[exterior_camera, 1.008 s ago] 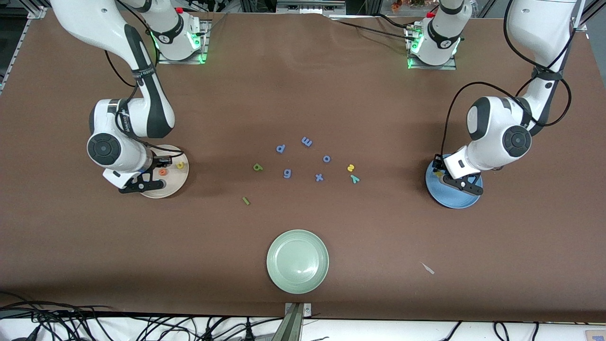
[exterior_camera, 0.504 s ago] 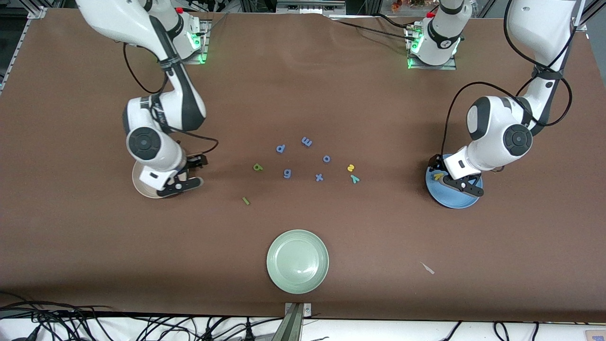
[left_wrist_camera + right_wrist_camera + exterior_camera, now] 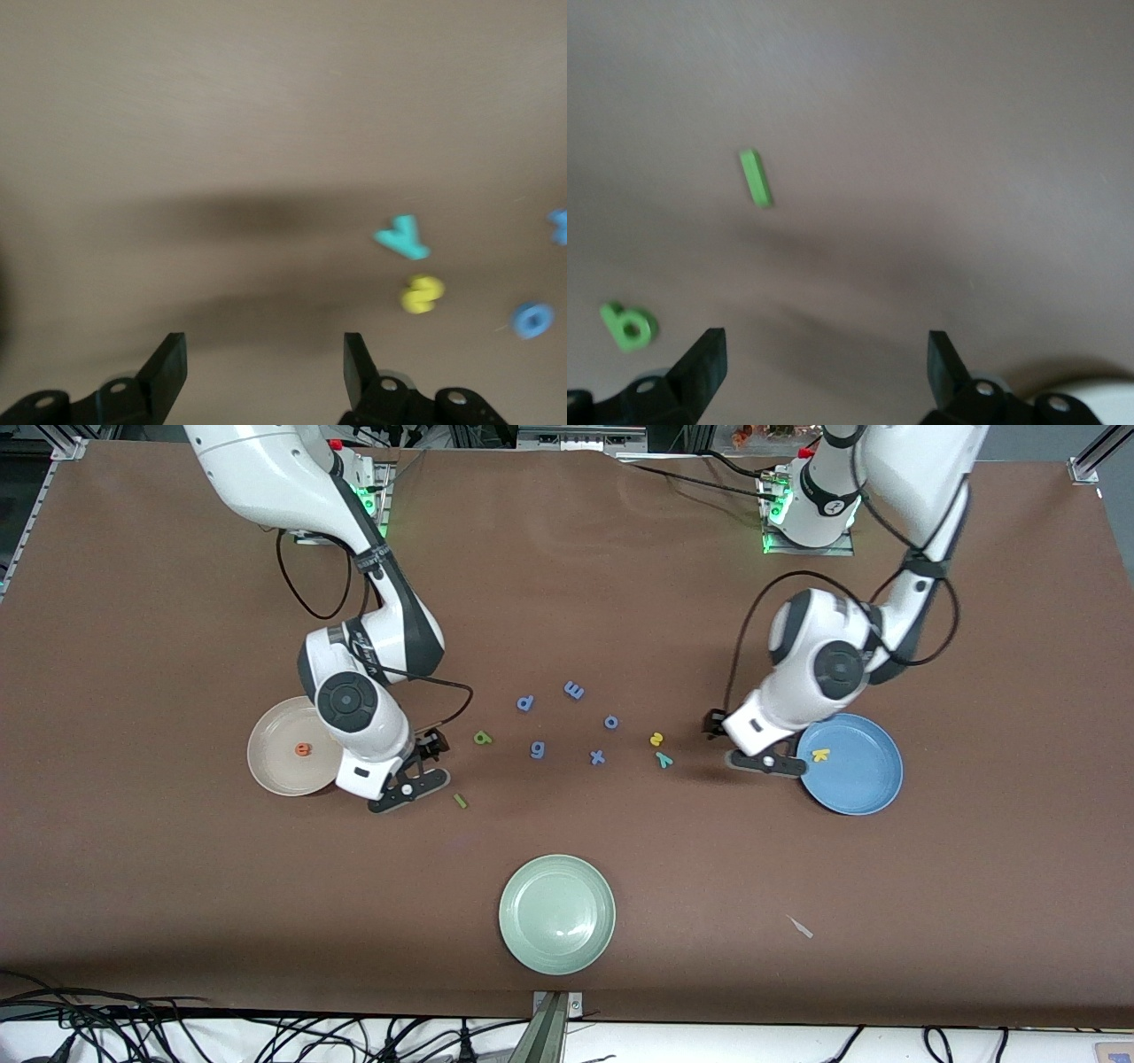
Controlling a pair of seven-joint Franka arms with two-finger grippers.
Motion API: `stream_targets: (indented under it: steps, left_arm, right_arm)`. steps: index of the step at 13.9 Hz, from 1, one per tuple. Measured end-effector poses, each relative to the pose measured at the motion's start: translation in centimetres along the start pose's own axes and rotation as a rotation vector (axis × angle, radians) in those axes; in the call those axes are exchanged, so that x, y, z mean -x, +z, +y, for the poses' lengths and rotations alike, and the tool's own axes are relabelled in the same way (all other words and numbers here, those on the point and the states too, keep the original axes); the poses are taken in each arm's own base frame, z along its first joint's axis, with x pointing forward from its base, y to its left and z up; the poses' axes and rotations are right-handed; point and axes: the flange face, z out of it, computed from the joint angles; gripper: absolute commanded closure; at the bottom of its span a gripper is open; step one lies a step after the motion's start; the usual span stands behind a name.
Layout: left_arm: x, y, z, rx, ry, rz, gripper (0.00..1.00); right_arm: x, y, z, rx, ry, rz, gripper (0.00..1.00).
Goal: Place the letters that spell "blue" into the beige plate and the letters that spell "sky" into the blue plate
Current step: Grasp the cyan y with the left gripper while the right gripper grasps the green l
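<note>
Hovering with empty, spread jaws, the right gripper [image 3: 409,778] sits just off the beige plate [image 3: 270,772], left of centre, where the orange "e" [image 3: 304,748] lies. It seems aimed at the green "l" [image 3: 460,801] and "b" [image 3: 482,737] nearby. The left gripper [image 3: 749,746], also open and empty, hangs between the blue plate [image 3: 859,788], holding the yellow "k" [image 3: 821,755], and the "s" [image 3: 656,739] and "y" [image 3: 664,759], mid-frame.
</note>
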Motion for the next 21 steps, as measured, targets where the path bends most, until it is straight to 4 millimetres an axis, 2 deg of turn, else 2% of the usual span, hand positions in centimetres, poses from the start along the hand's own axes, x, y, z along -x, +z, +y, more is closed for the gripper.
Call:
stream_targets:
  steps: [2, 6, 11, 15, 16, 18, 19, 20, 21]
  left_arm:
    - [0.0, 1.4, 2.7, -0.002, -0.11, -0.003, 0.22]
    - [-1.4, 4.0, 5.6, 0.01, -0.322, 0.019, 0.24]
    - [-3.1, 6.0, 7.6, 0.03, -0.441, 0.04, 0.24]
    - [-3.3, 6.9, 7.5, 0.03, -0.44, 0.044, 0.34]
    - [-3.3, 6.9, 7.5, 0.03, -0.436, 0.044, 0.4]
    - [-3.3, 7.0, 7.4, 0.028, -0.433, 0.043, 0.52]
    - [-3.3, 7.0, 7.4, 0.028, -0.429, 0.043, 0.54]
    - [-3.3, 7.0, 7.4, 0.027, -0.421, 0.043, 0.55]
    - [-3.3, 7.0, 7.3, 0.026, -0.406, 0.043, 0.61]
  right_arm:
    - [-0.7, 1.5, -0.9, -0.002, -0.027, 0.042, 0.0]
    - [-1.2, 3.9, -2.4, -0.008, -0.053, 0.09, 0.0]
    - [-2.0, 5.9, -4.4, -0.023, -0.079, 0.159, 0.0]
    - [-2.9, 5.3, -4.4, -0.022, -0.081, 0.183, 0.01]
    - [-2.9, 5.3, -4.4, -0.022, -0.081, 0.185, 0.02]
    - [-2.9, 5.3, -4.3, -0.022, -0.08, 0.184, 0.15]
    - [-2.9, 5.4, -4.3, -0.021, -0.08, 0.183, 0.26]
    - [-2.9, 5.5, -4.2, -0.021, -0.08, 0.18, 0.41]
    - [-2.8, 5.6, -4.2, -0.022, -0.08, 0.174, 0.55]
